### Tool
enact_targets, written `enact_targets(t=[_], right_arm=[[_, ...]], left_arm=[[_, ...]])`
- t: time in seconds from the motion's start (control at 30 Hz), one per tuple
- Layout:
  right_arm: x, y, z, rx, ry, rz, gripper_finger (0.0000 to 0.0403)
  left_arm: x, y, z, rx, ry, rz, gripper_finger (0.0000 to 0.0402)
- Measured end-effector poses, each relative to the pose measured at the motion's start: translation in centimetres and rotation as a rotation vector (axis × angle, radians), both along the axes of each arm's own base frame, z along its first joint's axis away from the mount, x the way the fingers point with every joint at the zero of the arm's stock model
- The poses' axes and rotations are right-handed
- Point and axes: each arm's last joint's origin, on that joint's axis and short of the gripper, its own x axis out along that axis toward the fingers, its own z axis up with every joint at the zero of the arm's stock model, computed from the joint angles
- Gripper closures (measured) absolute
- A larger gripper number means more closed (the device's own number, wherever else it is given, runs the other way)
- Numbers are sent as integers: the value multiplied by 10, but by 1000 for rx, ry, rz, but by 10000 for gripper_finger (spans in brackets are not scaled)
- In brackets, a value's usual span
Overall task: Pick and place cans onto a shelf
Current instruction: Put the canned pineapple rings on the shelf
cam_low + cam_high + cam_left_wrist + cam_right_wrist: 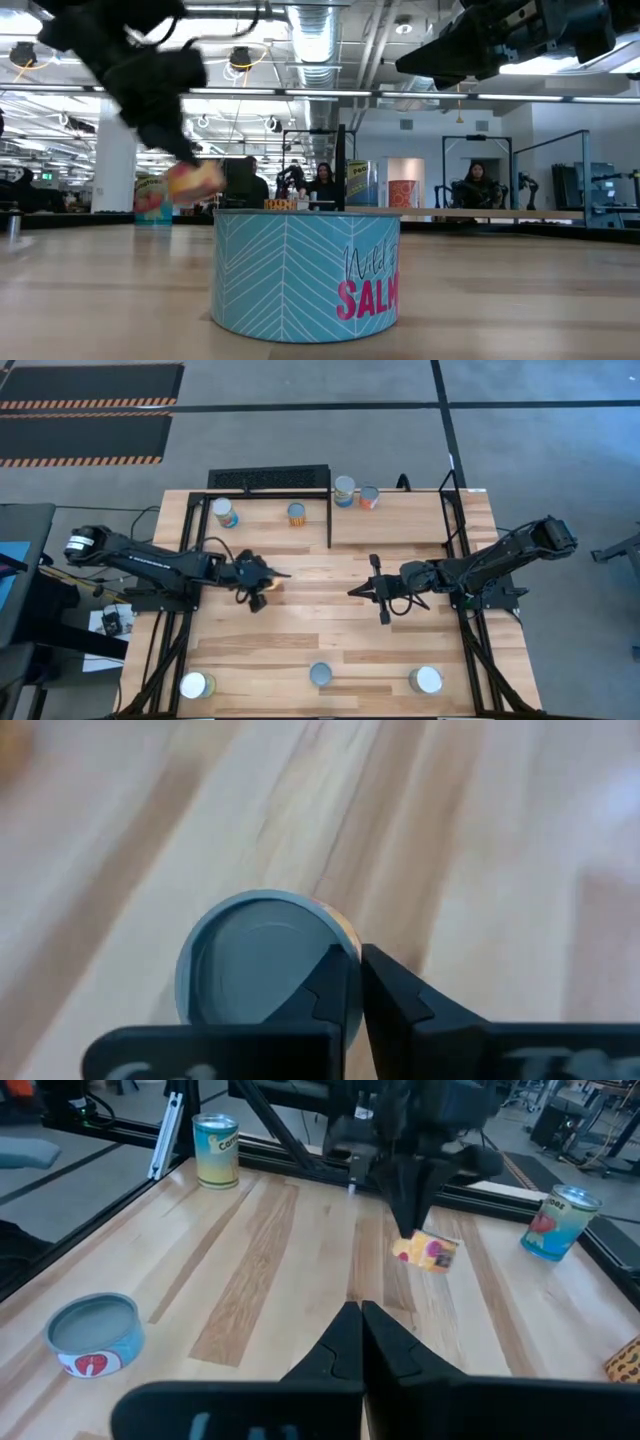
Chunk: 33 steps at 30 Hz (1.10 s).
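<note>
My left gripper (266, 579) is over the middle left of the table, shut on a small can with a yellow and pink label (426, 1251) and a grey top (255, 965). The can is lifted and tilted in the low view (190, 181). My right gripper (352, 592) is shut and empty over the middle of the table, pointing at the left gripper. Two cans (225, 512) (296, 513) stand on the light-wood shelf (265, 520) with black bars; two more (344, 490) (369, 497) stand at the far edge. My left gripper pinches the can's rim (332, 926) between its two fingers, one finger (330, 982) over the grey top and the other (392, 992) outside the wall. The fingers come from above, pointing down. The can hangs tilted below them, clear of the table.
Three cans stand near the table's near edge: a white-topped one (195, 685), a teal salmon tin (320, 674) that fills the low view (305, 275), and another (427, 680). A black upright bar (330, 515) divides the far part. People show in the room behind.
</note>
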Motion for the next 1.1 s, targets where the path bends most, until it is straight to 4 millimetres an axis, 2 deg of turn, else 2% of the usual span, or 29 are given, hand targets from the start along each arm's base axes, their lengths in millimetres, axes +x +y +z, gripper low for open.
enact_targets(t=[0.1,0.2,0.47,0.67,0.83,1.1], right_arm=[[0,0,0,15,1,-4,394],[0,2,0,25,3,-1,394],[-1,14,6,26,-8,43,394],[-5,24,2,16,35,35,394],[-8,32,1,26,46,53,394],[-11,41,0,29,57,88,394]], left_arm=[[18,0,10,26,-109,-55,398],[41,0,10,65,-123,-105,399],[113,-6,-5,164,-69,-232,399],[152,-8,-24,195,-10,-296,399],[170,-6,-35,174,6,-313,399],[174,-6,-41,160,21,-334,379]])
